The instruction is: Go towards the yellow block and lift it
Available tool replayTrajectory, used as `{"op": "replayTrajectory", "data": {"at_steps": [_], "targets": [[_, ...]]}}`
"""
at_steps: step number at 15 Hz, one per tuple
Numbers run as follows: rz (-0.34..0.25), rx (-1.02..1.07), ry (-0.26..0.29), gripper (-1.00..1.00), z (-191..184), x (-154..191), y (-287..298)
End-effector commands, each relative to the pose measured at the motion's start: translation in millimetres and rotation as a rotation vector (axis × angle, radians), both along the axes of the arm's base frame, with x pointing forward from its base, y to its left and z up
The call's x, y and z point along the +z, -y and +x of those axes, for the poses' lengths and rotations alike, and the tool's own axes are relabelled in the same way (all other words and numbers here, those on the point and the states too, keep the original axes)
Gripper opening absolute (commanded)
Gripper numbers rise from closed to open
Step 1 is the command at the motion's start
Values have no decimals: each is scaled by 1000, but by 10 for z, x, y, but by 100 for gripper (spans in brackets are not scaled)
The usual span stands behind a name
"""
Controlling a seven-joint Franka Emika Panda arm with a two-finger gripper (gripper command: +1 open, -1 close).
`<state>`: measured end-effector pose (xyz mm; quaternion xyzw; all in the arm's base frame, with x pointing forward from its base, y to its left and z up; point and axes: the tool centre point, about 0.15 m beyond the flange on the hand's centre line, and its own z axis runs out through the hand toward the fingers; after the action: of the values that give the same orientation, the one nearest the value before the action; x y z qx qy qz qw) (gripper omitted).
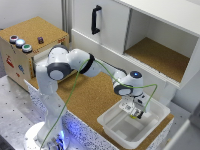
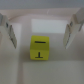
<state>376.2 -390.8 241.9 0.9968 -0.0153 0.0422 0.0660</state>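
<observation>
The cork-topped surface (image 1: 95,95) carries the whole scene, with a white cabinet (image 1: 150,35) standing behind it and a cork-covered box of buttons (image 1: 27,47) at the exterior view's left; the white arm (image 1: 75,65) reaches from its base across the surface and bends down into a shallow white tray (image 1: 117,131) near the exterior view's right edge; the gripper (image 1: 134,111) hangs low inside that tray, pointing downward. In the wrist view the gripper (image 2: 41,33) shows both fingers (image 2: 9,31) spread wide apart, gripping nothing; the yellow block (image 2: 40,47) lies on the tray floor between them, touching neither finger, with a dark mark on its upper face; it can just be made out in the exterior view.

The approach step appears nearly done, judging by how squarely the block sits within the open gap; the grasp itself is not yet made. The next move probably calls for a short straight descent until the fingertips bracket the block's sides, then a gentle, centred closing; the block is small against the fingers, so a slight offset could nudge it away before the lift.
</observation>
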Motion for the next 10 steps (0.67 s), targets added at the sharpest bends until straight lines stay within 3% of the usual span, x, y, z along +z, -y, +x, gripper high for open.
{"op": "replayTrajectory", "data": {"at_steps": [1,3,4,10], "targets": [[68,-43,-2,100,103,-289,13],[68,-51,-15,100,85,-352,44],[67,-59,-22,-100,69,-393,64],[57,-64,-8,-100,59,-436,166]]}}
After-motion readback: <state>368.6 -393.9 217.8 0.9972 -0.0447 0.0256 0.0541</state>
